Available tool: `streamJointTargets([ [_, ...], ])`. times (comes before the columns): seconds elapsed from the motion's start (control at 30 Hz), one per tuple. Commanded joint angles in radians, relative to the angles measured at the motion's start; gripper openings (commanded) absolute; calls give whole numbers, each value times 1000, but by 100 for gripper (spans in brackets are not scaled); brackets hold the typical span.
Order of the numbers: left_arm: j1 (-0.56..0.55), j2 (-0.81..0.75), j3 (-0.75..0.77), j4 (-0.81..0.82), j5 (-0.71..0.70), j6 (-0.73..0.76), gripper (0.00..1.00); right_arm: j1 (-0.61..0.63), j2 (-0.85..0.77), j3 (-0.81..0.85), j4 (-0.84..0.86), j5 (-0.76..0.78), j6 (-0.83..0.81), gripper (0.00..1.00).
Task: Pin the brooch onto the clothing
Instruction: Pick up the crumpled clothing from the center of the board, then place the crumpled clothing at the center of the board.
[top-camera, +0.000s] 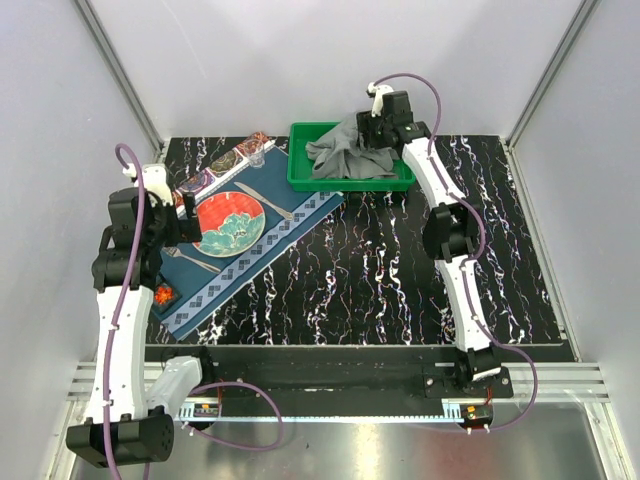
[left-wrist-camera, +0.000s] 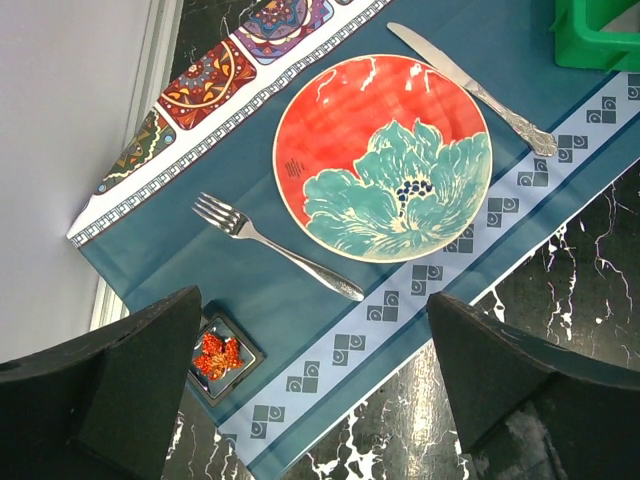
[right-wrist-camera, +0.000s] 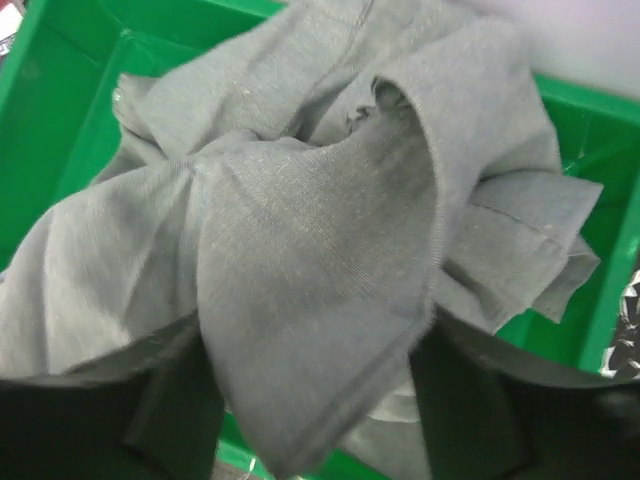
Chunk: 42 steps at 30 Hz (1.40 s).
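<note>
- The right claw (right-wrist-camera: 310, 400) is reaching down into the green bin (top-camera: 352, 185) at the far side. Its fingers are straddling a fold of the grey shirt (right-wrist-camera: 300, 250), and I cannot tell whether they are biting on the cloth yet.
- The left claw (left-wrist-camera: 315, 400) is hovering wide and empty over the blue placemat (left-wrist-camera: 330, 330).
- The brooch (left-wrist-camera: 218, 354) is sitting in a small dark dish (left-wrist-camera: 247, 347) at the placemat's near corner, close to the left claw and well apart from the shirt.
- This is looking like the opening step: getting the shirt out of the bin.
- The next move is calling for a firm pinch and a lift clear of the rim. Then the shirt needs spreading flat on the table (top-camera: 400, 280) before anyone goes for that tiny brooch.
</note>
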Motion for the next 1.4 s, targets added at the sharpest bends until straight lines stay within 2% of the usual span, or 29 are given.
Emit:
streamJointTargets([
  [0.0,2,-5,5,34,8,-14,99,7,-74,11,47,25,-36,55],
  [0.03,2,-7,6,31,10,-14,99,7,-102,3,47,8,-44,25],
  [0.1,2,-8,11,31,13,-3,99,5,-193,-3,45,-13,-53,0],
  [0.47,3,9,80,31,272,-5,99,7,-658,3,32,-190,-94,0],
  [0.67,2,-13,110,42,384,0,99,7,-853,4,28,-240,-50,0],
  [0.83,2,-46,100,40,531,58,99,7,-1005,-100,16,-317,31,0],
  [0.93,2,-63,84,31,623,98,99,7,-1114,-299,28,-336,82,0],
  [0.97,2,-66,80,27,661,124,99,7,-1178,-439,39,-340,96,0],
  [1.03,2,-68,68,4,692,144,99,7,-1250,-604,106,-352,129,0],
  [1.07,0,-68,64,-3,721,165,99,7,-1325,-769,137,-362,171,0],
  [1.17,0,-65,49,-41,783,221,99,8,-1434,-1041,228,-400,281,0],
  [1.27,0,-74,21,-50,819,286,99,13,-1488,-1230,254,-443,344,0],
  [1.37,-24,-82,-11,-55,841,351,99,14,-1553,-1357,237,-418,367,0],
])
